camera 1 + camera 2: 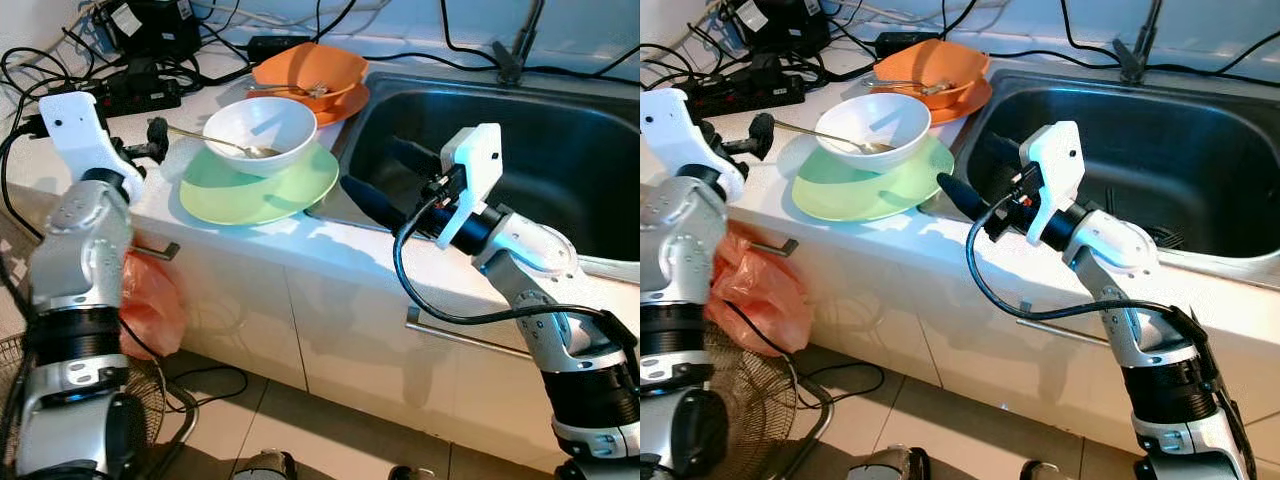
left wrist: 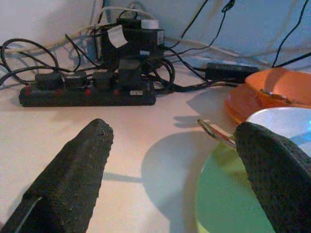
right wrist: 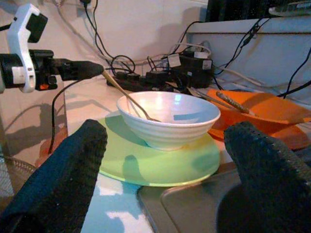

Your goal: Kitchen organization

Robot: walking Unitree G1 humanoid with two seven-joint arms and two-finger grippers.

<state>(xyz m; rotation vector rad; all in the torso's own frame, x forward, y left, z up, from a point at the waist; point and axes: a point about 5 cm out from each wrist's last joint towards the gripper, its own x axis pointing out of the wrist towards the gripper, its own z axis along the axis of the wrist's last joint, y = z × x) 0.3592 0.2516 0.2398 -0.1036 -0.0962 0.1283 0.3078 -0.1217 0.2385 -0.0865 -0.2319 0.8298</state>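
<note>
White ceramic bowl (image 1: pixel 260 130) with metal spoon (image 1: pixel 210 140) sat on round green plate (image 1: pixel 258 182) at desk front edge, beside steel sink (image 1: pixel 520 150). Left pincer (image 1: pixel 155 140) and right pincer (image 1: pixel 375 180) both stood open, flanking the stack, gripping nothing. Judged best: grip plate rim low and level, keeping bowl from sliding.

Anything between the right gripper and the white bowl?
Only the green plate's near rim and the sink edge. The right wrist view shows open right gripper facing the white bowl unobstructed.
</note>
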